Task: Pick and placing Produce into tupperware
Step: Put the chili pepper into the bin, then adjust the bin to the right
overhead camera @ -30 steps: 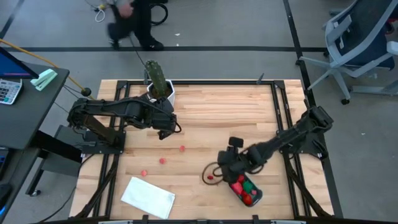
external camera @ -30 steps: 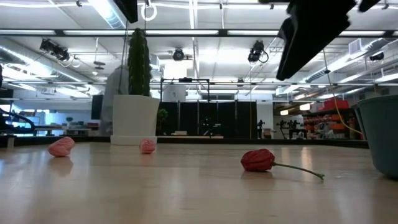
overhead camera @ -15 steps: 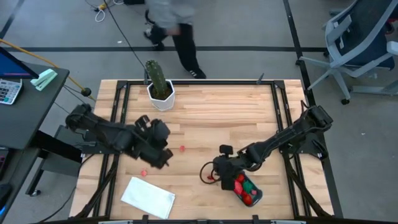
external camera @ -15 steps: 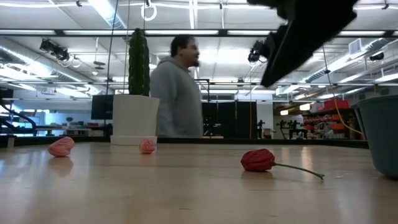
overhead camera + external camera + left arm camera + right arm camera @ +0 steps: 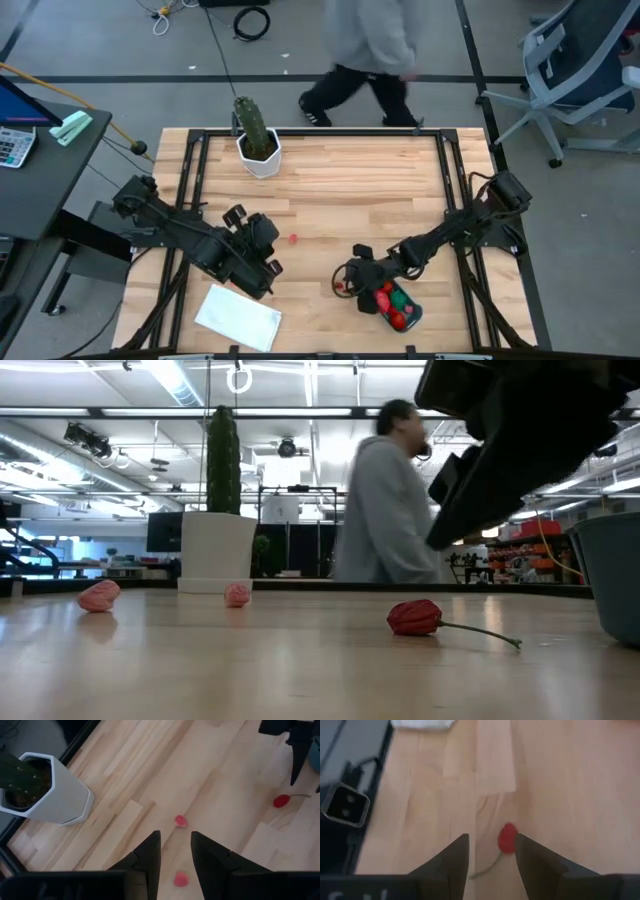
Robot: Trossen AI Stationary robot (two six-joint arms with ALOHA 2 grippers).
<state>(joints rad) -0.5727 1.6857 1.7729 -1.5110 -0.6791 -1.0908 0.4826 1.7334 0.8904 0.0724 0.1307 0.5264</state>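
Note:
The teal tupperware (image 5: 396,306) sits near the table's near-right part, with red and green produce inside; its wall shows at the edge of the low view (image 5: 611,575). A red chili with a thin stem (image 5: 340,287) (image 5: 414,617) lies on the wood just left of it. My right gripper (image 5: 352,278) (image 5: 492,838) hovers open over the chili (image 5: 507,839), fingers on either side. My left gripper (image 5: 260,262) (image 5: 175,838) is open above two pink pieces (image 5: 180,821) (image 5: 181,880). A further pink piece (image 5: 293,238) lies mid-table.
A green cactus in a white pot (image 5: 256,140) (image 5: 217,550) stands by the far edge. A flat white sheet (image 5: 238,317) lies at the near-left. A person (image 5: 370,45) walks past beyond the far edge. Bare wood lies mid-table and far-right.
My left gripper has swung from beside the cactus pot toward the near edge and come down over the pink pieces. My right gripper has dropped and edged left toward the red chili. The person behind the table has walked from left to right.

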